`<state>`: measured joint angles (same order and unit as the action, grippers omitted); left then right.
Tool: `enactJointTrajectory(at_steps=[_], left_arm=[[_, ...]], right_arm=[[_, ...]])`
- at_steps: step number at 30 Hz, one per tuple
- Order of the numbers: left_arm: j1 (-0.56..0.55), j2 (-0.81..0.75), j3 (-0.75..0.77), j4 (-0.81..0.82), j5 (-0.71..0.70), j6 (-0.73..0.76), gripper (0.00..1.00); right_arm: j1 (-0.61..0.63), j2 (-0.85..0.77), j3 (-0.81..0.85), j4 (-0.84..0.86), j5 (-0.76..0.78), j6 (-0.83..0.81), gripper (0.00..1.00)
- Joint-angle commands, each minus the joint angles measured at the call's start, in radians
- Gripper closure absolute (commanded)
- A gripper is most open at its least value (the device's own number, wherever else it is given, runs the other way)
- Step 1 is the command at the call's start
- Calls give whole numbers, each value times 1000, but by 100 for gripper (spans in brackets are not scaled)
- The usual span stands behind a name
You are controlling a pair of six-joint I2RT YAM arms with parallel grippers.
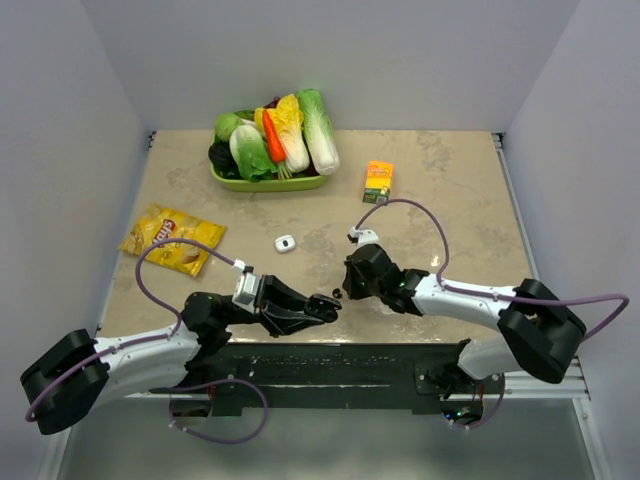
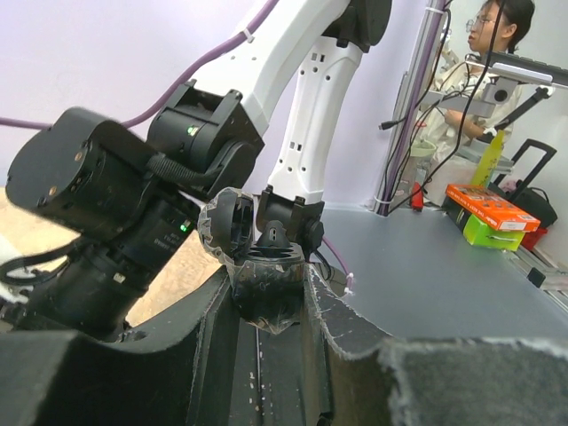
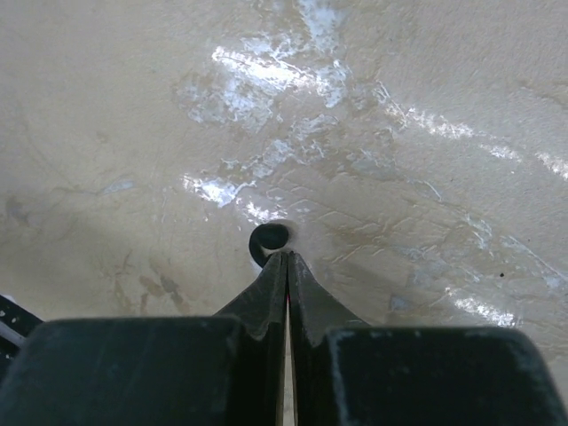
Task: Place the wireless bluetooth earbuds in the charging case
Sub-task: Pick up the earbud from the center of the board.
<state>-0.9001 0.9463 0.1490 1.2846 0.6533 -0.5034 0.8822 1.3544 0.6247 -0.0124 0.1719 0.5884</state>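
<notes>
Right tool [image 3: 286,259] pinched shut, gripping nothing; tips at black earbud [image 3: 269,238] lying on worktop [image 3: 426,133]. Left tool [image 2: 268,288] clamps case [image 2: 264,253], lid open, just left. Step: earbud pickup. Next, likely: open, straddle earbud, close.

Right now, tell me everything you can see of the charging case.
The charging case is small, black and glossy, plastic by its look. Its lid stands hinged open at the left, showing a dark well with a raised nub inside; whether that nub is an earbud cannot be told. The case sits roughly upright, clamped in the left gripper. Nothing else visibly touches it.
</notes>
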Motion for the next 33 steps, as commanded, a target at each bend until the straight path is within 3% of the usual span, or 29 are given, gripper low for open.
enactJointTrajectory(at_steps=[1, 14, 23, 29, 33], left_arm=[[-11, -12, -6, 424, -18, 37, 100], [-14, -7, -12, 424, -21, 43, 100], [-17, 0, -11, 433, -23, 34, 100], [-19, -15, -11, 414, -21, 42, 100], [-19, -41, -9, 386, -26, 55, 100]], right_arm=[[-6, 52, 7, 5, 14, 10, 100], [37, 133, -11, 86, -89, 24, 100], [64, 245, 61, 111, -135, 27, 100], [64, 109, 47, 94, -75, -8, 100], [58, -39, 47, 40, -14, -64, 77]])
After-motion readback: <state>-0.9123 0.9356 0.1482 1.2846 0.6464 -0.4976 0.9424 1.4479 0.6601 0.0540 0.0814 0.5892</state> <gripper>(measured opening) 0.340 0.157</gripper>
